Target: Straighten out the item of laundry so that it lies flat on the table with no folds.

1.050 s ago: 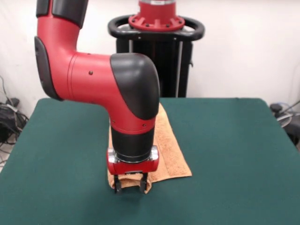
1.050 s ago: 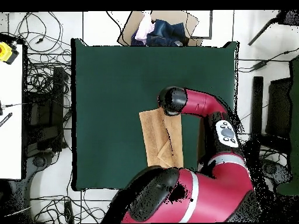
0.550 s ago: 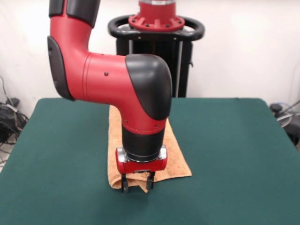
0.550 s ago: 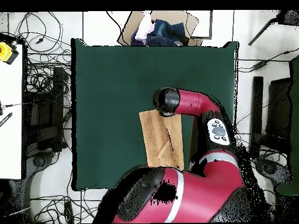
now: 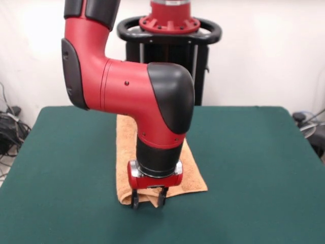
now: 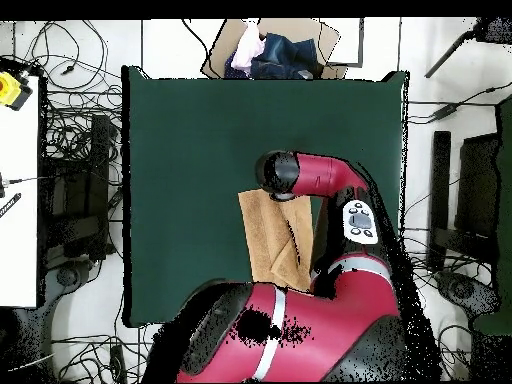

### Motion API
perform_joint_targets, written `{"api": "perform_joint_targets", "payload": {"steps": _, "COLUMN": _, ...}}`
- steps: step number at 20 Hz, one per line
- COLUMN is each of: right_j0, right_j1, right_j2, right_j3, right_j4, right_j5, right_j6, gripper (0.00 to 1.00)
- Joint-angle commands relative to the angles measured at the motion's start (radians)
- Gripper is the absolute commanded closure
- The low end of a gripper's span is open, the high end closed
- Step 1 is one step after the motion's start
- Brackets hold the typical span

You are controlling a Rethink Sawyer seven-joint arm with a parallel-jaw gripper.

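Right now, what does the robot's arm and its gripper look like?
The arm is glossy red with rounded black joint covers and a black wrist sleeve. A silver ring and red block carry the gripper, which has two short black fingers. In the overhead view, a light button panel sits on one link.

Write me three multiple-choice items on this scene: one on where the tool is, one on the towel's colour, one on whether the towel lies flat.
1. Where is the tool?
A. At the towel's edge nearest the front camera
B. Over bare table, well away from the towel
C. Raised high above the table

2. What colour is the towel?
A. Blue
B. Peach-orange
C. White

3. What state is the towel in?
A. Spread in one flat layer
B. Doubled over, with a layer lying on another
C. Rolled into a ball

Answers:
1 A, the front view shows its tips down at the towel's near edge.
2 B, both views show light orange cloth.
3 B, the overhead view shows a flap edge crossing the cloth.
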Motion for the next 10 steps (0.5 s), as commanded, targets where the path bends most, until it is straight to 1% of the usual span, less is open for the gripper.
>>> {"api": "perform_joint_targets", "payload": {"steps": 1, "right_j0": 0.016, "right_j1": 0.105, "right_j2": -0.033, "right_j3": -0.039, "right_j4": 0.033, "right_j5": 0.101, "right_j6": 0.212, "gripper": 0.0}}
{"api": "perform_joint_targets", "payload": {"steps": 7, "right_j0": 0.016, "right_j1": 0.094, "right_j2": -0.035, "right_j3": -0.016, "right_j4": 0.041, "right_j5": 0.069, "right_j6": 0.221, "gripper": 0.0}}
{"api": "perform_joint_targets", "payload": {"steps": 10, "right_j0": 0.013, "right_j1": 0.11, "right_j2": -0.033, "right_j3": -0.022, "right_j4": 0.038, "right_j5": 0.049, "right_j6": 0.215, "gripper": 0.0}}
